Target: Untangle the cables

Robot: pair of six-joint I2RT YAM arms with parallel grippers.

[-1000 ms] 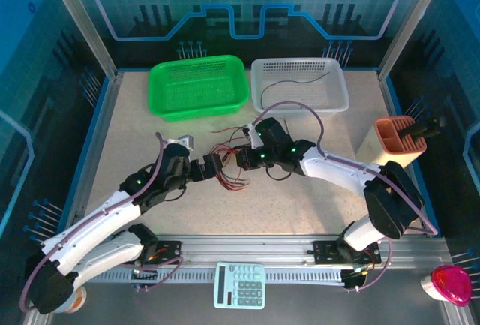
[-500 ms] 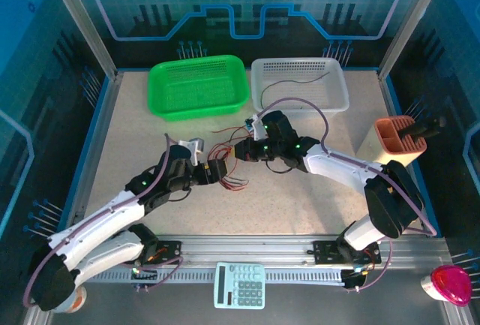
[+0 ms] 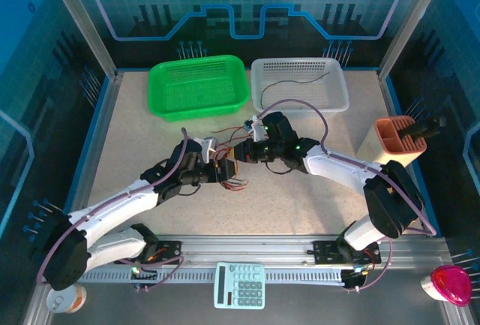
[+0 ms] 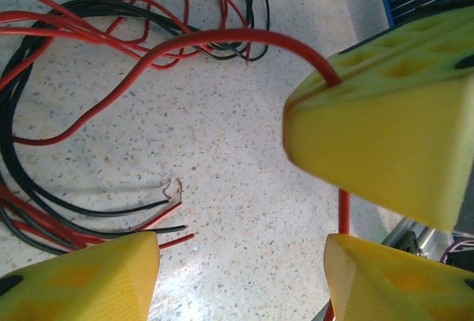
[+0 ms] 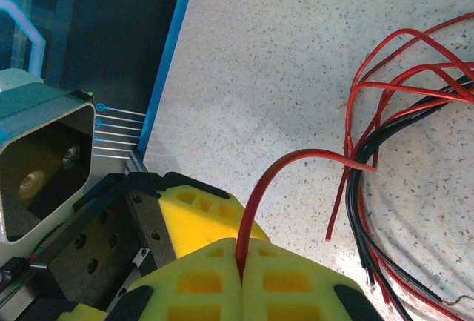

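Two claws now meet over the tabletop (image 3: 300, 205): the left claw (image 3: 216, 169) has advanced toward two o'clock, fingers apart but narrowing, beside the right claw (image 3: 241, 152), clamped on one red wire (image 5: 255, 195); the cables (image 3: 234, 182) lie at its six o'clock, so a two-claw pull seems next.

Bench (image 3: 142, 137): pale speckled top, blue strip along side edges.
Green basket (image 3: 196, 85) on far part, beyond left hand (image 3: 223, 169).
White basket (image 3: 334, 88) just beside green one, beyond right hand (image 3: 240, 152); thin dark wire (image 3: 296, 82) inside.
Cables (image 3: 232, 181): red and black, loose tangle on bench, beneath and between both hands.
Orange-brown holder (image 3: 400, 137): well right of right hand, near bench's right edge.
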